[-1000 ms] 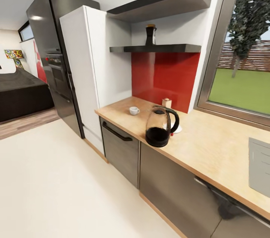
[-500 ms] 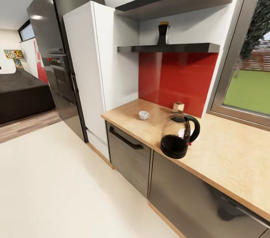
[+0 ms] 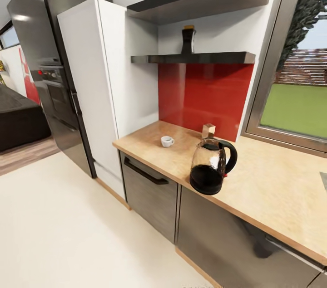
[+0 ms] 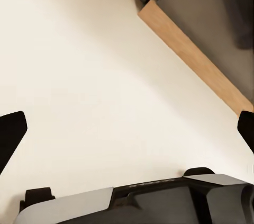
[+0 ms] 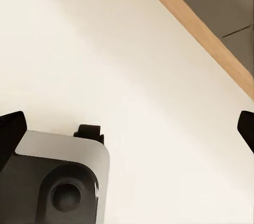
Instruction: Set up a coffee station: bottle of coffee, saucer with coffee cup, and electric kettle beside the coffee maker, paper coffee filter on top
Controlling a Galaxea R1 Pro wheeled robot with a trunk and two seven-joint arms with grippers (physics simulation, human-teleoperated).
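task barely starting: bottle of coffee (image 3: pixel 188 39) sitting on kitchen shelf (image 3: pixel 195 57), upper centre; electric kettle (image 3: pixel 211 166), coffee cup (image 3: pixel 166 141) waiting on counter (image 3: pixel 268 192); left gripper (image 4: pixel 127 128), right gripper (image 5: pixel 127 128) both hanging released, empty.

Electric kettle (image 3: pixel 211 166): clear glass, black base and handle, standing upright centre-right on the beige countertop (image 3: pixel 272 188). White coffee cup (image 3: pixel 166 141): sitting upright, centre. Dark bottle of coffee (image 3: pixel 188 40): standing on the dark lower shelf (image 3: pixel 195 58), upper centre.
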